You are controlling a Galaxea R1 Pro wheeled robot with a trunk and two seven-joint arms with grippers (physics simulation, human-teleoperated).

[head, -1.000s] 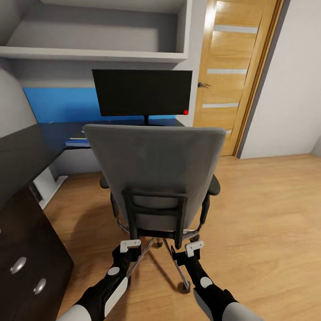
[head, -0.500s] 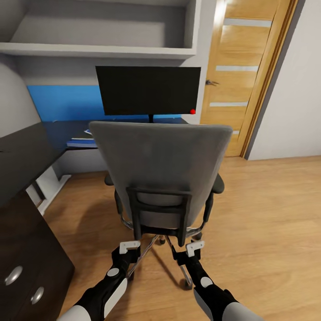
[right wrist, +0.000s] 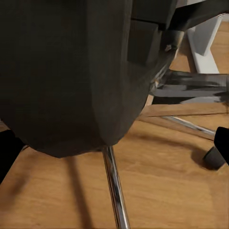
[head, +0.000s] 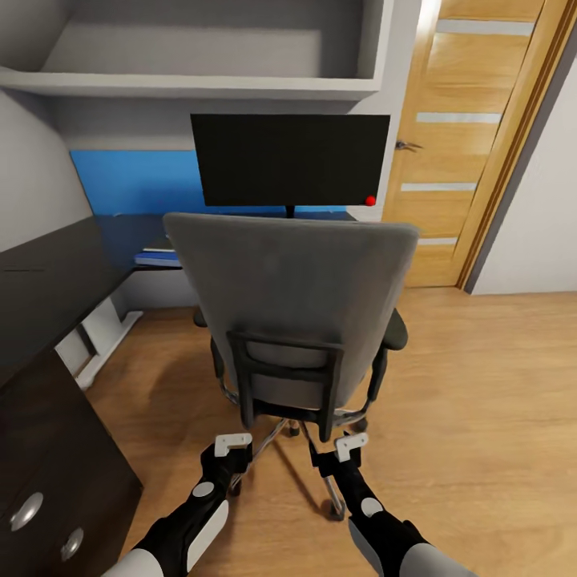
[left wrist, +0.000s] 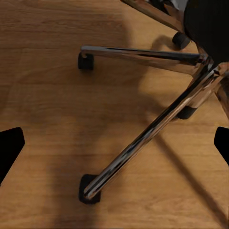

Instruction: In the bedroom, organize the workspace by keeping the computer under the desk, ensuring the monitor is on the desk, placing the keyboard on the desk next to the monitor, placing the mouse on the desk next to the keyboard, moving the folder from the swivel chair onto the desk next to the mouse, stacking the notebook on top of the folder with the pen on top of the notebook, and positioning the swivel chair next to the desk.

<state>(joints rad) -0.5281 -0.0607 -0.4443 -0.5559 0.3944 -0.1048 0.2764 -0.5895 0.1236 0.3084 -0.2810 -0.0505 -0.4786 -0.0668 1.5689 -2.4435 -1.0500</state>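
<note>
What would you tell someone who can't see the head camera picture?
A grey swivel chair shows its back, facing a black desk with a dark monitor. Below, the left gripper and right gripper hang near its chrome base.

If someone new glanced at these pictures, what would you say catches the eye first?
The swivel chair dominates the middle of the head view, its tall grey back turned to the camera. Behind it the monitor stands on the desk, black with a red dot at a lower corner. Low in front, the left gripper and right gripper hang near the chair's chrome base.
</note>
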